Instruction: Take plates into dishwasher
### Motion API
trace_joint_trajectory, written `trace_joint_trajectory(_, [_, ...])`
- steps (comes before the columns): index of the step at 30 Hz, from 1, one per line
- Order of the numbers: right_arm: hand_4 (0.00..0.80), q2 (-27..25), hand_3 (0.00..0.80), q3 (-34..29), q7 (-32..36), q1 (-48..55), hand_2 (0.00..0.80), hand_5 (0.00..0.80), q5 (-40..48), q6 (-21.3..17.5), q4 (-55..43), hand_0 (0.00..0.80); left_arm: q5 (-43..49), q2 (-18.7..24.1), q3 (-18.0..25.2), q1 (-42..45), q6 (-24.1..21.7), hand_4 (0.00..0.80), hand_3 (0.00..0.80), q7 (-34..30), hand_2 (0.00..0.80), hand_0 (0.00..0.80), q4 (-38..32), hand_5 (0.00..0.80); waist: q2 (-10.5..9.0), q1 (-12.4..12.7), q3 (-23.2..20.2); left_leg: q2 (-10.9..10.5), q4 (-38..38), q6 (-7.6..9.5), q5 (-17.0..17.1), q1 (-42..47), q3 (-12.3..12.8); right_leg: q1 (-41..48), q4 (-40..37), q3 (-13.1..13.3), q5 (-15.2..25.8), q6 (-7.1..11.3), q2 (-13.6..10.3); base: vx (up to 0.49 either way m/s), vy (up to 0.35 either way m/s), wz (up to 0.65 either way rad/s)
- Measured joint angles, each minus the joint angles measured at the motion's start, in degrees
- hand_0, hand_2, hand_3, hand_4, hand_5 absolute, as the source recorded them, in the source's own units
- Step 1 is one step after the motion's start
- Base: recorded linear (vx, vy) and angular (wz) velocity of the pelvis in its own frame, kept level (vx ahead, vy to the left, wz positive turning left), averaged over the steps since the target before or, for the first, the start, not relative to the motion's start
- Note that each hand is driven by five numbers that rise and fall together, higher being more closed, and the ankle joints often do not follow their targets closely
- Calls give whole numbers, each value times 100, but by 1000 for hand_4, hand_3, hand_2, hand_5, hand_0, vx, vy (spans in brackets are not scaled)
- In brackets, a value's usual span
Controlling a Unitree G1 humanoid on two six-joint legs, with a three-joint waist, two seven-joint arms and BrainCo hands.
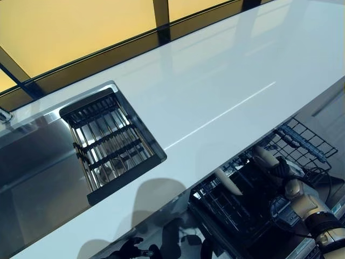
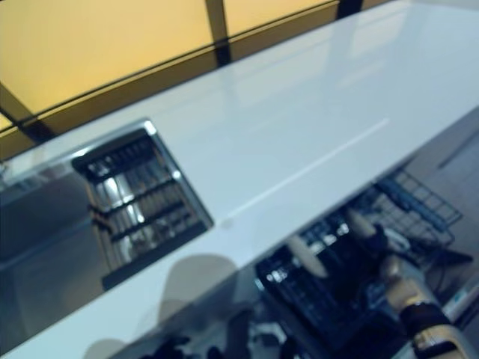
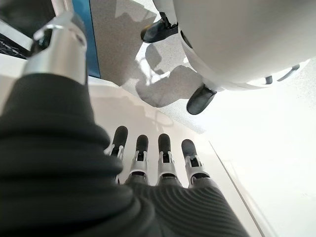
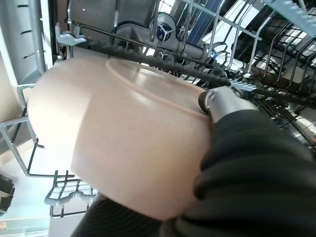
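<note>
The right hand point(image 1: 280, 171) holds a pale plate point(image 4: 118, 133) below the desk's point(image 1: 215, 91) near edge, thumb clamped on its rim, poised over the dishwasher rack point(image 4: 232, 59), which lies just beyond it. The left hand point(image 3: 158, 158) hangs idle, fingers straight.

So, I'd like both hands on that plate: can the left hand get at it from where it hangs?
Probably not as things stand. The left hand hangs open by the floor, while the right hand holds the plate down in the dishwasher rack, under the counter.
</note>
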Motion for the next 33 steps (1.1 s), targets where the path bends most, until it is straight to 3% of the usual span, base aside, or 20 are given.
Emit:
trace_joint_trajectory(19, [800,87,800,-3,180,-275,800,800,237,353,350,800,1,89,0,-52,42,0,0,-5,0,0,-21,0,-12,19,7,-10,-11,31,92,63,-106,67,92,-54,2,-2,-19,10,-2,3])
trace_joint_trajectory(21, [671,93,671,-4,193,-276,671,671,237,366,369,671,1,95,0,-51,52,0,0,-23,0,0,-23,0,-17,21,9,-9,-14,31,92,85,-107,90,91,-54,1,-2,-18,0,0,0])
trace_joint_trajectory(22, [671,103,671,-5,199,-275,671,671,237,372,370,671,1,99,0,-51,52,0,0,-23,0,0,-23,0,-19,21,10,-9,-12,31,93,85,-107,90,91,-53,2,-2,-18,0,0,0])
trace_joint_trajectory(25, [496,112,496,-11,207,-278,496,496,234,385,372,496,1,107,0,-51,53,0,0,-38,0,0,-23,0,-22,19,11,-9,-12,31,93,86,-108,91,92,-54,3,-3,-18,0,0,0])
trace_joint_trajectory(27, [449,131,449,-11,231,-277,449,449,234,421,381,449,1,109,1,-51,54,0,0,-39,0,0,-23,0,-25,21,13,-9,-12,31,93,86,-109,93,92,-54,3,-3,-18,0,0,0])
trace_joint_trajectory(31, [245,189,245,-9,396,-253,245,245,246,485,468,245,1,139,2,-53,54,0,0,-40,0,0,-23,0,-52,17,30,-8,-9,33,95,89,-110,94,101,-54,3,-4,-19,0,0,0])
trace_joint_trajectory(32, [232,208,232,-4,417,-241,232,232,250,493,495,232,1,140,1,-53,54,0,0,-40,0,0,-23,0,-53,17,30,-9,-9,33,95,89,-110,94,102,-54,3,-4,-20,0,0,0])
trace_joint_trajectory(33, [154,249,154,-1,448,-197,154,154,271,509,512,154,1,142,1,-53,54,0,0,-41,0,0,-22,0,-53,16,30,-10,-9,34,96,90,-110,94,103,-54,3,-4,-21,0,0,0])
